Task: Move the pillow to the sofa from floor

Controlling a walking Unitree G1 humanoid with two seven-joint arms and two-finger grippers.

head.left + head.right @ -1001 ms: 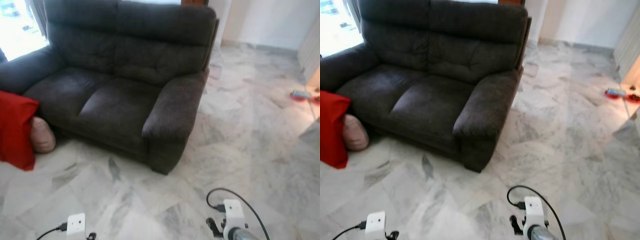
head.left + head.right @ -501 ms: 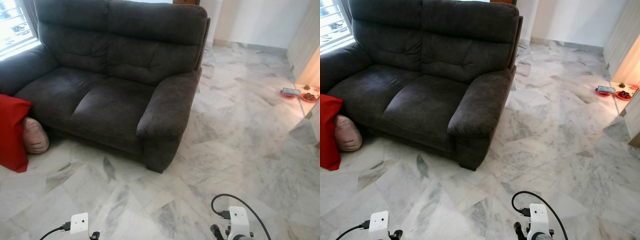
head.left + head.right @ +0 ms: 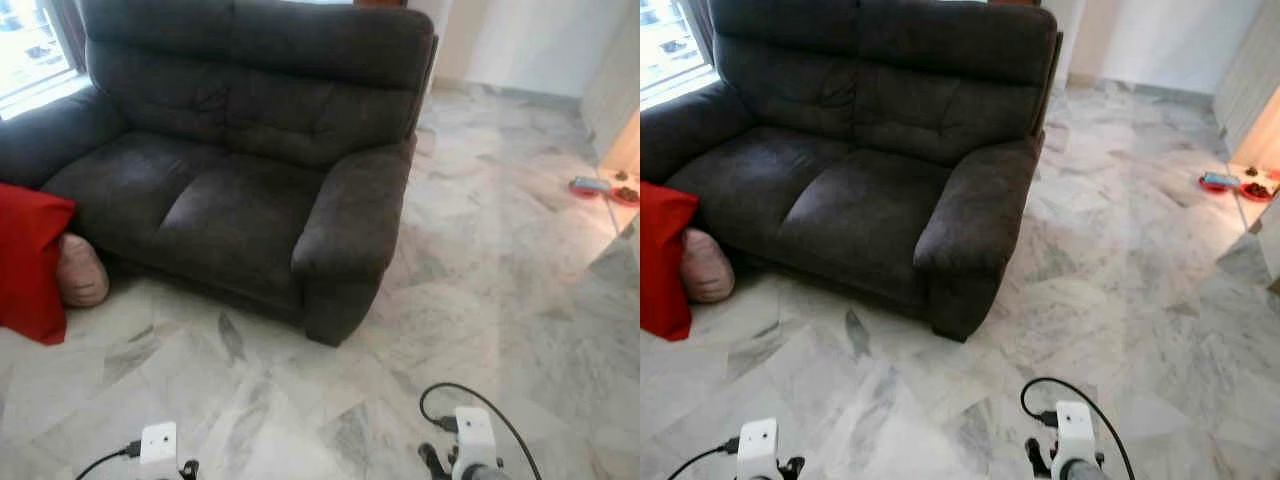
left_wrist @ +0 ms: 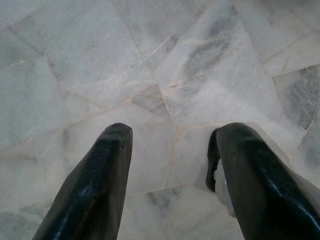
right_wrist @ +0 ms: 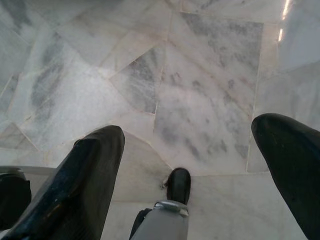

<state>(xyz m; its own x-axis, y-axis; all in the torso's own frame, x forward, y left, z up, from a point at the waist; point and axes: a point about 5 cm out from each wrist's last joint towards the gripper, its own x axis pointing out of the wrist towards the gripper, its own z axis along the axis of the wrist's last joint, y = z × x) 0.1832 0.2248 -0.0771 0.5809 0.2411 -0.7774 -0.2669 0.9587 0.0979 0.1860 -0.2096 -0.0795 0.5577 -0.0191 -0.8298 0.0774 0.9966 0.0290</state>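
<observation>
A pale grey marble floor (image 3: 470, 280) fills the room, with a white wall behind and small red dishes (image 3: 598, 188) far off to the right. The dark grey sofa (image 3: 240, 170) takes up most of the scene, its two seats bare. At its left front corner a red cushion (image 3: 30, 260) stands on the floor, and just beside it a pinkish round pillow (image 3: 82, 270) rests against the sofa's base. Both lie well to the robot's left and still out of reach.

The step in hand seems to be the approach: the robot should turn left and close in until the pillow sits centred ahead, then bend low.

The left end effector (image 4: 170, 150) and right end effector (image 5: 187, 145) hang over bare marble, fingers spread apart and empty.
</observation>
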